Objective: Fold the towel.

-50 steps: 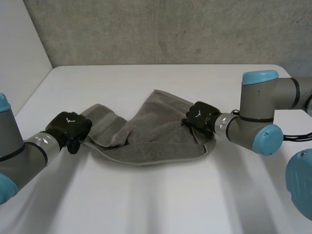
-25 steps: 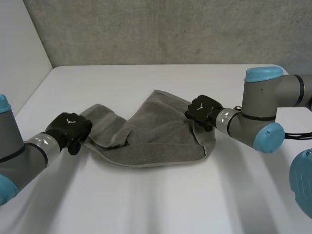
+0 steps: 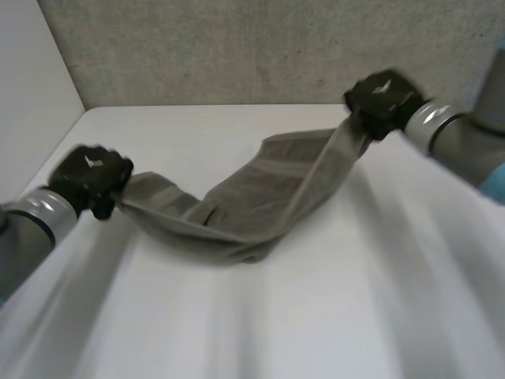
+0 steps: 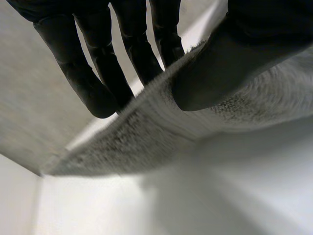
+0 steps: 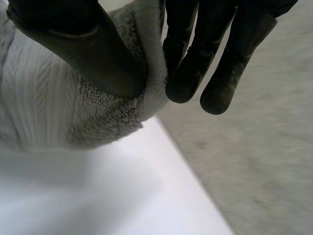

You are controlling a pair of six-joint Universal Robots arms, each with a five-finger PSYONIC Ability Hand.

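Far left: left hand (image 3: 88, 175) pinched onto the left end of the grey towel (image 3: 245, 213), thumb (image 4: 234, 54) pressed on top and straight fingers (image 4: 98, 73) underneath, as seen along its own wrist. Drawn outward and upward from its spot of a second ago, beside a slack heap on the white table (image 3: 316, 316).

Middle: no longer a crumpled pile. Now strung between the two hands as a sagging band, raised at both ends, with the lowest part of the belly touching the table or just above it (hard to tell which). Twisted along its length, one long edge rolled over the other, so not yet a flat sheet.

Right: right hand (image 3: 379, 99) gripping the other end, cloth squeezed between its thumb (image 5: 83, 49) and fingers (image 5: 195, 63). Risen a good way and swung back towards the far wall (image 3: 237, 47) within the last half second, a much larger move than on the left.

Meaning for the task, as a judgement: a stretching-out phase, not folding proper. Both end grips secure-looking, slack mostly taken up. Probably needed next: spreading flat on the table before bringing one end over to the other. With the twist left in, likely a lumpy, uneven fold. Also worth watching for slip at the thin pinch on the left end.
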